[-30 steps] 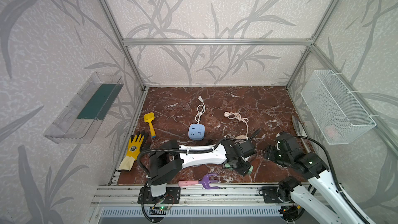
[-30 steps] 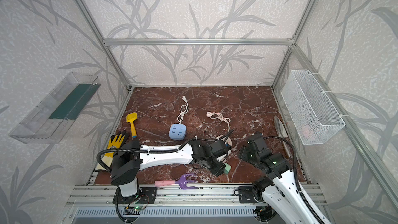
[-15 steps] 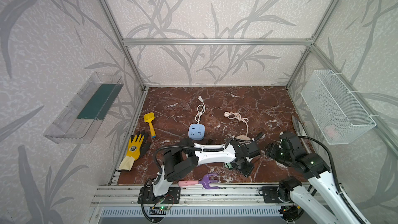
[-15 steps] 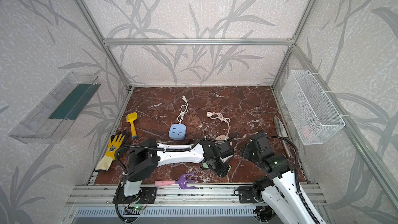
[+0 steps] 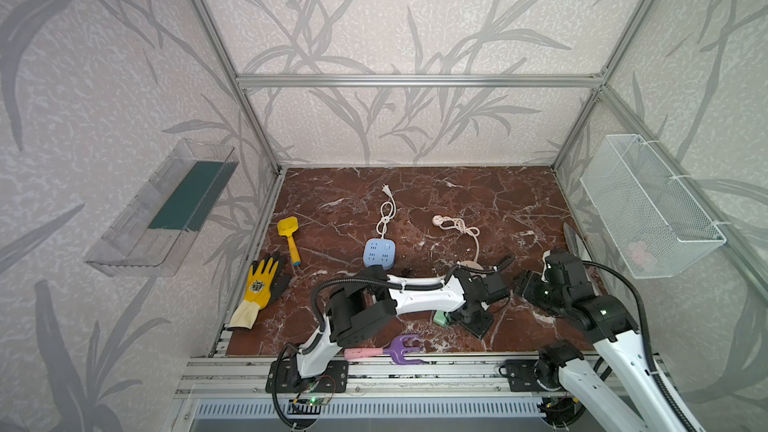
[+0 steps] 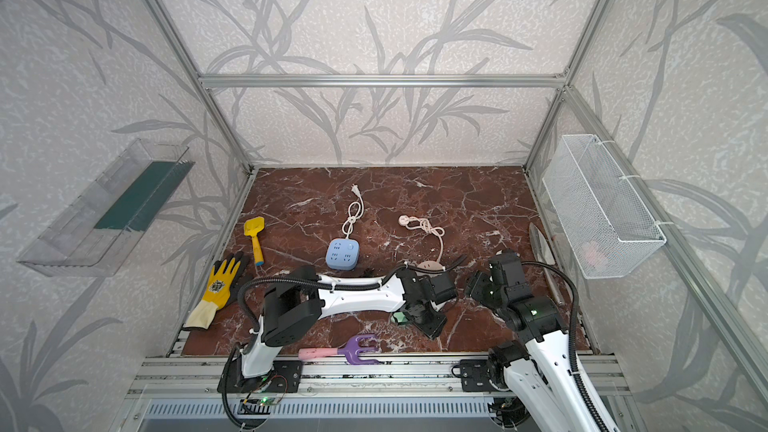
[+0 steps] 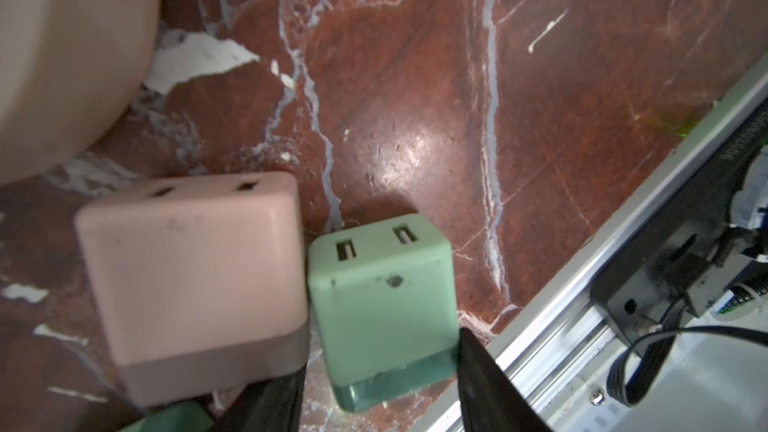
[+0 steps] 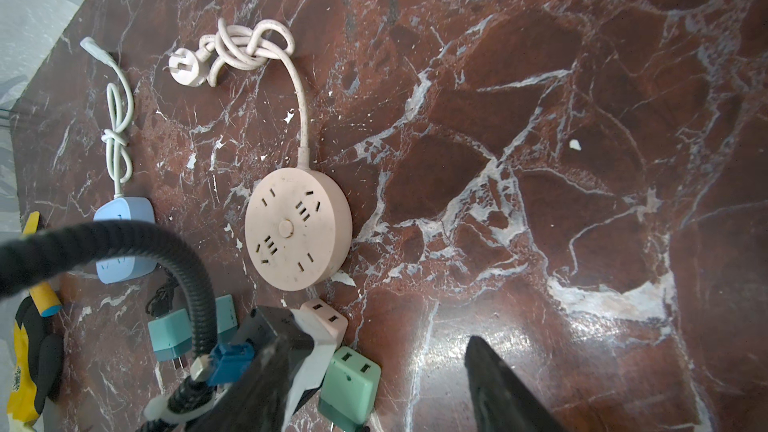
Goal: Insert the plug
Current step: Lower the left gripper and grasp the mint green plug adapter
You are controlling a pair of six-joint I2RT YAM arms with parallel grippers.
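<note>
**1. Plug location.** The green plug (image 7: 382,297) lies near the front edge of the marble top (image 5: 498,201), right of its middle. It is a small cube with two slots in one end. Metal prongs show at its darker end in the right wrist view.

**2. Left gripper.** My left gripper (image 7: 380,351) straddles the plug with its jaws apart. One finger appears to touch a side face, and the other stands clear by a narrow gap. Nothing is clamped.

**3. Handling (judgement).** The shell is hard plastic: light, rigid and smooth-walled. It is liable to slip or twist under an off-centre pinch. I should take hold on the two flat opposite side faces at mid-body, clear of the prongs and the rounded corners.

**4. Neighbour.** A pink plug (image 7: 195,276) lies just beside the green one, almost touching. My closing finger must not catch it.

**5. Socket.** Farther in sits the round pink socket block (image 8: 297,228), face up with its slots exposed. It looks light and may slide under insertion force.

**6. Right gripper.** My right gripper (image 5: 519,284) hovers beside the block, toward the right edge. It is released and empty, so it could steady the block.

**7. Beyond.** A blue socket block (image 5: 378,253) rests nearer the middle of the marble top.
</note>
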